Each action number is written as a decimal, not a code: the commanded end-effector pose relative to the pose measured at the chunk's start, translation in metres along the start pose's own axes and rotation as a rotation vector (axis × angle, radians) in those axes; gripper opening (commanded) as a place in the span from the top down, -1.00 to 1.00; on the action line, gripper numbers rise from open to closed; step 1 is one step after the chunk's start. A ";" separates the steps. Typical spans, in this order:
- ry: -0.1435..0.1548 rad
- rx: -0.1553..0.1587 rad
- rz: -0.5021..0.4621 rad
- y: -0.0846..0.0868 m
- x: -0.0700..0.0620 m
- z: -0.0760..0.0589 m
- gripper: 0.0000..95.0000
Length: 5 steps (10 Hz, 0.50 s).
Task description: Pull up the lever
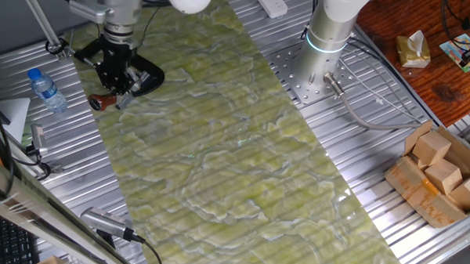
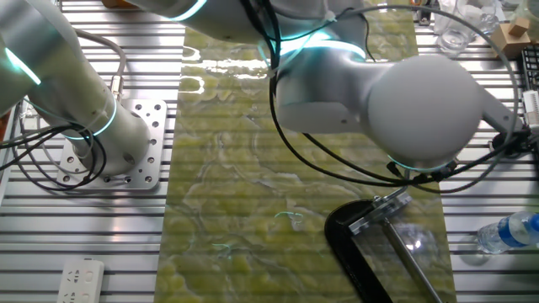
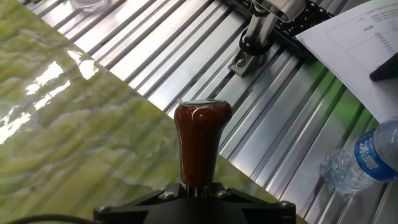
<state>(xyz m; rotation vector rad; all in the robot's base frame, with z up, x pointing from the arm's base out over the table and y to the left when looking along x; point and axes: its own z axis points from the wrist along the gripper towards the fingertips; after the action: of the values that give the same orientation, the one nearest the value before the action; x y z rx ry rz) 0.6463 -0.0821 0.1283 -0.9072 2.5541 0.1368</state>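
Note:
The lever's dark-red knob point(image 3: 200, 142) fills the middle of the hand view and sticks out straight ahead from between my gripper's point(image 3: 199, 190) black jaws, which sit tight around its base. In one fixed view my gripper point(image 1: 116, 85) stands over the black C-shaped clamp point(image 1: 148, 74) at the green mat's far left edge, and the lever's knob point(image 1: 101, 103) pokes out low on its left. In the other fixed view the clamp point(image 2: 349, 244) and its long silver rod point(image 2: 414, 263) show beneath my arm, which hides the lever.
A water bottle point(image 1: 47, 90) stands on the slatted table just left of the clamp. A paper sheet point(image 3: 354, 37) lies beyond it. A second arm's base point(image 1: 324, 41) stands at the mat's far edge. A cardboard box of wooden blocks point(image 1: 441, 170) sits at the right.

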 end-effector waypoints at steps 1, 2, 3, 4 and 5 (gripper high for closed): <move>-0.004 0.003 0.000 0.000 0.000 0.000 1.00; -0.006 0.002 -0.001 0.000 0.000 0.000 1.00; -0.008 0.002 0.000 0.000 0.000 0.000 1.00; -0.009 0.002 -0.001 0.000 0.000 -0.001 1.00; -0.010 0.002 0.000 0.000 0.000 -0.001 1.00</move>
<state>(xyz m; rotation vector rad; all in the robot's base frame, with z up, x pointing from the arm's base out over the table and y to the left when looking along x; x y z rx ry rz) 0.6470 -0.0817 0.1263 -0.9052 2.5446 0.1431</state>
